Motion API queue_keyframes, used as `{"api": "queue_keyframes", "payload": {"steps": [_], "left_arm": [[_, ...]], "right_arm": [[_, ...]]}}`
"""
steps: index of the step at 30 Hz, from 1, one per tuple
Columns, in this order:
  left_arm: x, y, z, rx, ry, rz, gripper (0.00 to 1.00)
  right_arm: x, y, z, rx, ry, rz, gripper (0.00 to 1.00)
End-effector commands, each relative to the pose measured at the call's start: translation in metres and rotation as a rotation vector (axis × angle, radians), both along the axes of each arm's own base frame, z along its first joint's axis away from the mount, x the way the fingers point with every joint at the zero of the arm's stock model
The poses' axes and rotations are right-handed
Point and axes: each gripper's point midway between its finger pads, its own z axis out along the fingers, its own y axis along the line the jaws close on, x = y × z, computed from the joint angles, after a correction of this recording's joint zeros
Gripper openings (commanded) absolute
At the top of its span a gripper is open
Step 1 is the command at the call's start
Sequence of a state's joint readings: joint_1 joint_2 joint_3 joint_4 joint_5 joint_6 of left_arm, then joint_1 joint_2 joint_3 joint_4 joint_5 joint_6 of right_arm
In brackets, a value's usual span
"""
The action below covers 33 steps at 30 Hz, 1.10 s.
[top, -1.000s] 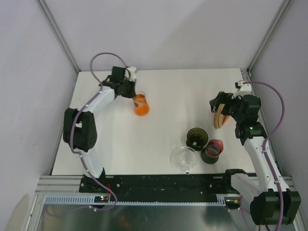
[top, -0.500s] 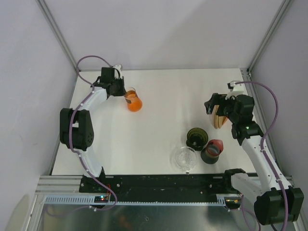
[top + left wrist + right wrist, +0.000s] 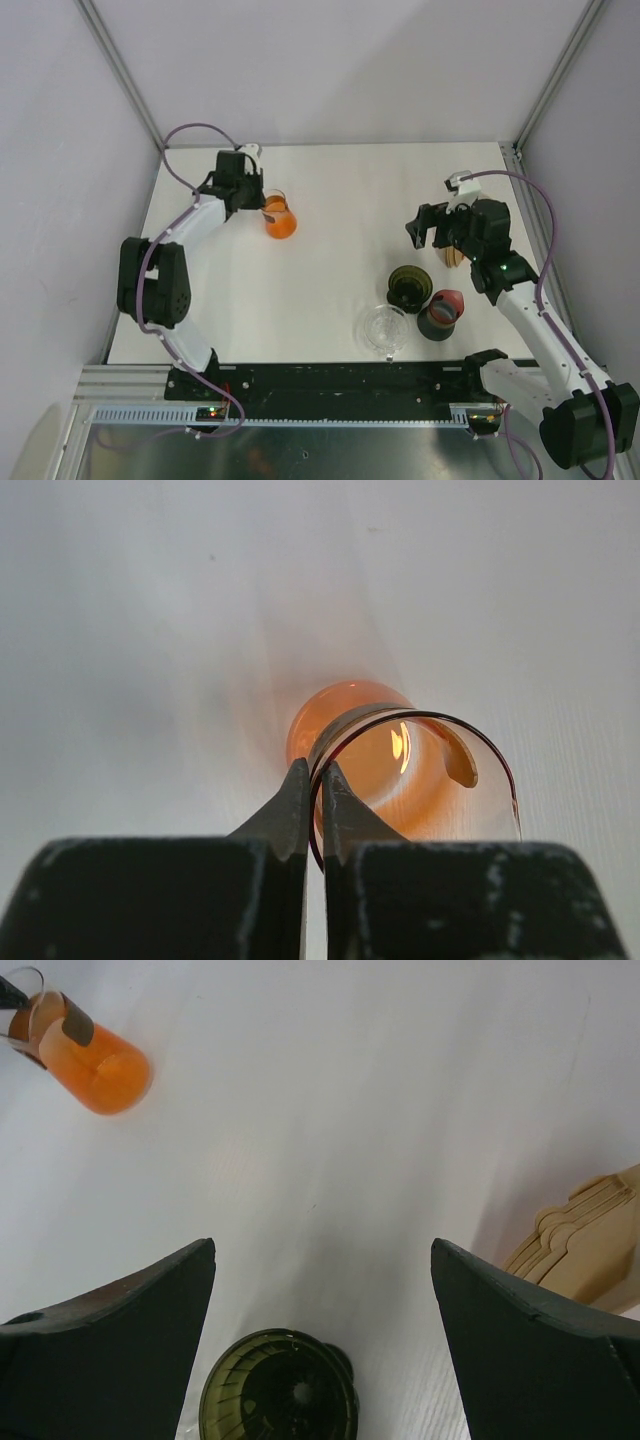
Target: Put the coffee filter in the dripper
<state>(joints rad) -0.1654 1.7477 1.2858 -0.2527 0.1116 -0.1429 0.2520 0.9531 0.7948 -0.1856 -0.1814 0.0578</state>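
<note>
The left gripper (image 3: 312,770) is pressed together on the rim of an orange glass cup (image 3: 400,770), which stands upright on the white counter (image 3: 350,200) at the far left. The right gripper (image 3: 322,1250) is spread wide and holds nothing; it hangs over bare counter, above and just beyond the dark green ribbed dripper (image 3: 280,1390). The stack of tan coffee filters (image 3: 585,1250) sits on the counter to the right of that gripper, apart from its fingers and not in the dripper. In the overhead view a clear glass dripper (image 3: 385,328) and a red-and-black cup (image 3: 441,312) stand near the green one, toward the near edge
</note>
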Motion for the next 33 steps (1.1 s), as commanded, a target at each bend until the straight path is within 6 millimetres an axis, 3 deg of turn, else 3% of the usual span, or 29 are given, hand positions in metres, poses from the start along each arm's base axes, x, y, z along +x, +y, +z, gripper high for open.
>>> {"api": "queue_keyframes", "payload": {"steps": [1, 7, 12, 19, 27, 33], "left_arm": [[-0.017, -0.02, 0.042, 0.057, -0.124, -0.059, 0.0], [-0.027, -0.019, 0.038, 0.075, -0.114, -0.063, 0.01], [-0.028, -0.02, 0.034, 0.083, -0.106, -0.083, 0.21], [-0.028, -0.021, 0.035, 0.083, -0.108, -0.097, 0.25], [-0.025, -0.029, 0.089, 0.05, -0.229, -0.14, 0.54], [-0.041, -0.048, 0.128, 0.08, -0.343, -0.26, 0.6]], "right_arm": [[0.002, 0.004, 0.033, -0.01, -0.084, 0.016, 0.93], [0.001, 0.004, 0.034, -0.023, -0.088, 0.019, 0.94], [0.0, 0.006, 0.033, -0.026, -0.086, 0.022, 0.94], [-0.002, 0.005, 0.035, -0.034, -0.093, 0.019, 0.95], [-0.002, 0.004, 0.035, -0.037, -0.095, 0.015, 0.96], [-0.004, 0.002, 0.033, -0.044, -0.083, 0.003, 0.97]]}}
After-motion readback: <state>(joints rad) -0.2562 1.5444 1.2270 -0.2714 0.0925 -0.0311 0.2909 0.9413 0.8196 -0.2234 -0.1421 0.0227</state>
